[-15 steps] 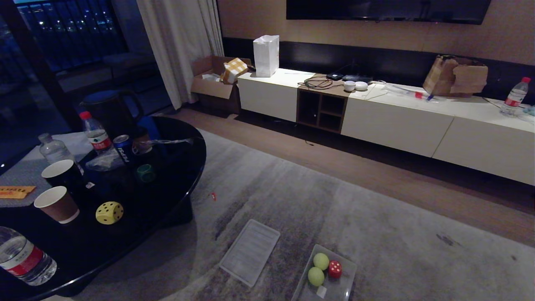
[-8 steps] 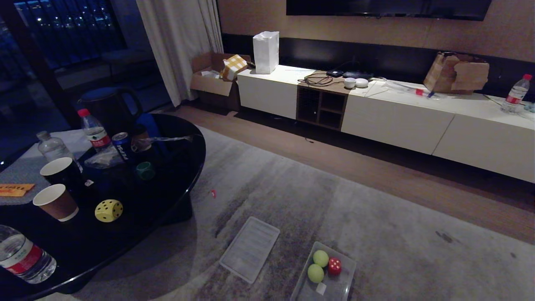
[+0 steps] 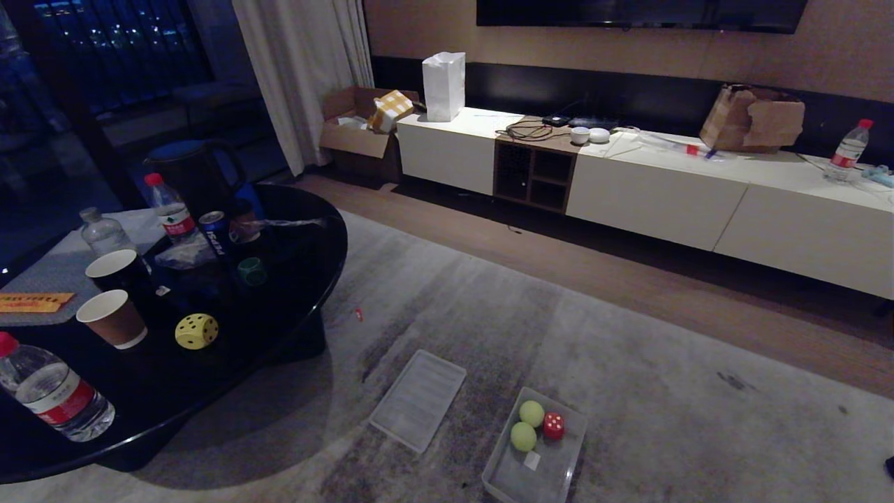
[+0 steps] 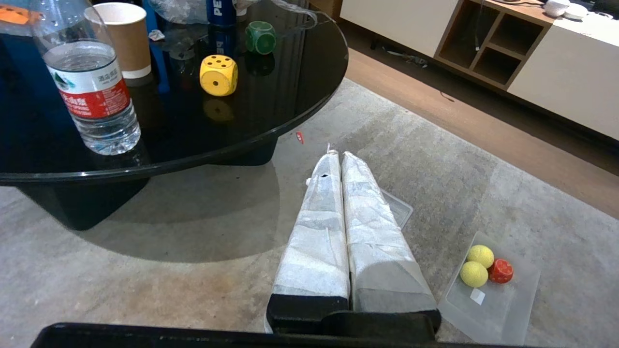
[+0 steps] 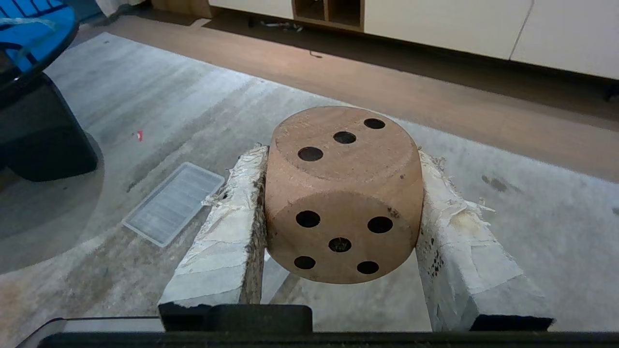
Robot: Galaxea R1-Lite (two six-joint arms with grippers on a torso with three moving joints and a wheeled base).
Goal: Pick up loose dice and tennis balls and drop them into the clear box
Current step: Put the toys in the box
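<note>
**Tan die clamped in the right gripper; box waits on the rug**

At far left, the round black table [image 3: 293, 293] curves to a glossy rim that overhangs the grey rug [image 3: 628, 391]. On it stand a water bottle [image 3: 52, 398] with a red-and-white label whose print is too small to read, two paper cups [image 3: 112, 318], and a blue can [image 3: 215, 234] lettered "PEPSI". The yellow die [image 3: 196, 330] sits inboard of the rim; the green die [image 3: 252, 271] lies further back, near the can.

The left gripper [image 4: 337, 157] hangs over the rug just off the table's edge, its taped fingers pressed together on nothing.

Beside it the ribbed lid [image 3: 418, 399] lies flat on the rug. Next comes the clear box [image 3: 504, 469], holding two tennis balls [image 3: 531, 413], a red die [image 3: 554, 425] and a small white label. Open rug spreads around it toward the wood floor and the long white cabinet [image 3: 656, 202].

The right gripper [image 5: 341, 193] grips the tan die [image 5: 343, 193] between both fingers, above the rug.
</note>
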